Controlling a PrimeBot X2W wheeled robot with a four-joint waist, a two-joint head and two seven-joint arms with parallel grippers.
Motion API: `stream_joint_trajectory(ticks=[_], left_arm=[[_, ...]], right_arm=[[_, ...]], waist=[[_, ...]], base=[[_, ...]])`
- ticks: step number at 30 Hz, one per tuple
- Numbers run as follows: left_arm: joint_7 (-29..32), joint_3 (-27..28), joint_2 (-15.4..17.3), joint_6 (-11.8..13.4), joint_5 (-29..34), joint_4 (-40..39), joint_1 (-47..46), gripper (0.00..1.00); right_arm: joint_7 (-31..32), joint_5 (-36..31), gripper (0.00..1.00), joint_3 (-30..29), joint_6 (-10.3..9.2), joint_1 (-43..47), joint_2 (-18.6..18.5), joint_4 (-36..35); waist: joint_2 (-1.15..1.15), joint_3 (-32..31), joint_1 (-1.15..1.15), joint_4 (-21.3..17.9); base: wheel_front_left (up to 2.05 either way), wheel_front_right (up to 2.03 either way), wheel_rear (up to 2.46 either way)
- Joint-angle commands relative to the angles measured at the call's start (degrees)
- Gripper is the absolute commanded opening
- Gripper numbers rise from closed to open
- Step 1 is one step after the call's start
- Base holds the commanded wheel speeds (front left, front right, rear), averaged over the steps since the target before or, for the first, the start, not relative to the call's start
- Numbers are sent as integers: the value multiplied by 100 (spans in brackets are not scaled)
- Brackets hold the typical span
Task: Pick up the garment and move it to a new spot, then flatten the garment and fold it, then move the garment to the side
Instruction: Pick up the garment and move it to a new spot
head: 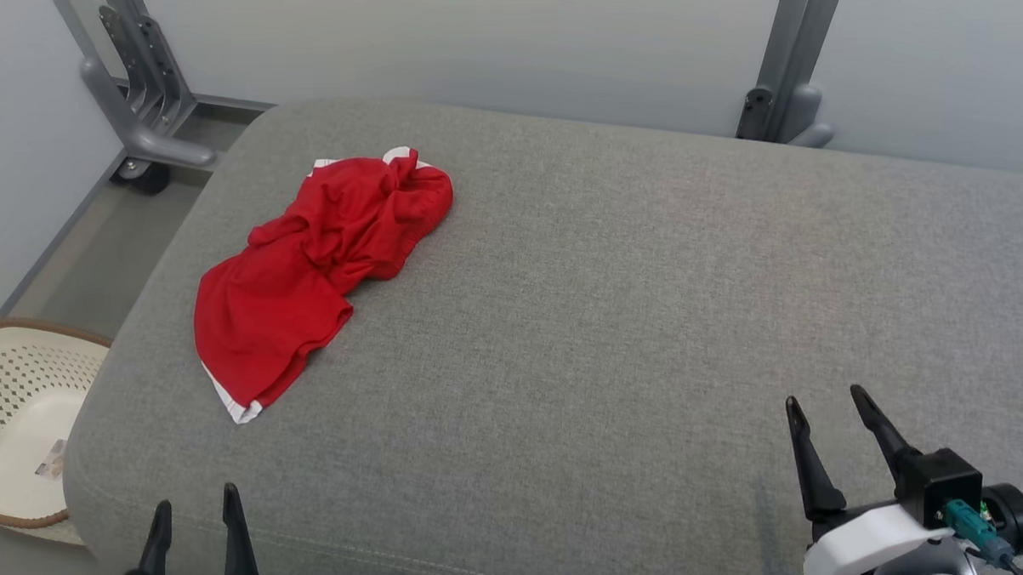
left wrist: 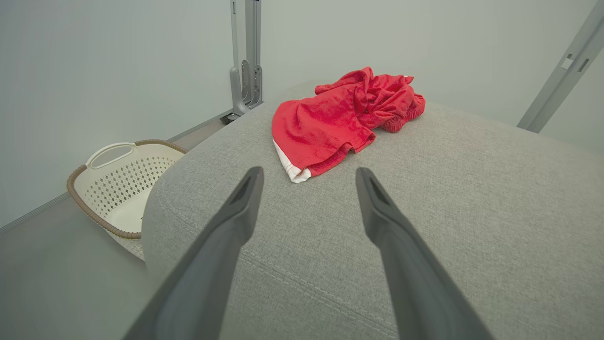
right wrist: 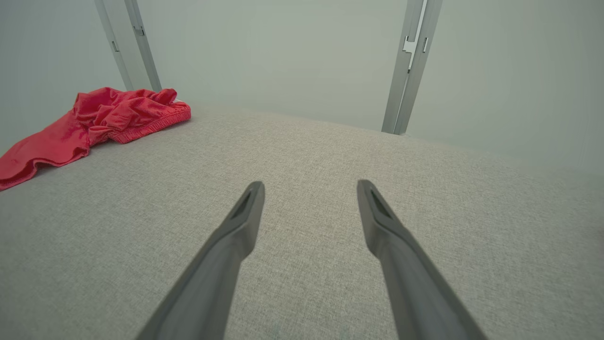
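Pick-up not yet begun. Red garment (probably shorts, going by the ribbed band) crumpled at far left of grey cushion. Left gripper, right gripper: spread wide, empty, well short of it. Next: reach forward, pinch a raised fold.

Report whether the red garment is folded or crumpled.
Crumpled: the red garment lies bunched in uneven wrinkles on the grey cushion, no neat fold edges.

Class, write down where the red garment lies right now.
In the head view the red garment lies crumpled on the left part of the grey cushion, ahead of the open left pincer, with the white basket beyond the cushion's left edge.
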Motion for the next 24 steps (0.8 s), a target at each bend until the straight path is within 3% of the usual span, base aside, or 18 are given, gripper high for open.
stream_joint_trajectory(ticks=[1,6,8,13,18,24], left_arm=[[3,20,10,27,-44,1,-197,100],[3,105,9,-28,-298,273,-936,100],[3,232,9,-61,-444,604,-1562,100],[3,532,104,-111,-1056,1679,-2688,100],[132,730,355,-109,-1326,2856,-3627,100],[469,944,625,81,-1567,4103,-4396,100]], right_arm=[[-15,-60,100,-17,-10,-126,-20,-45],[-15,-314,100,-109,-10,-523,-20,-156],[-15,-482,100,-190,-10,-806,-20,-234],[-15,-653,100,-274,-10,-1192,-20,-299],[-15,-574,100,-369,-10,-1360,-15,-304],[-15,-554,100,-359,-10,-1460,-18,-292]], waist=[[45,309,0,-157],[45,1100,0,-350],[45,1664,0,-464],[45,2406,0,-663],[45,2727,0,-818],[45,2781,0,-984]], base=[[0,0,0],[0,0,0],[0,0,0],[0,0,0],[0,0,0],[0,0,0]])
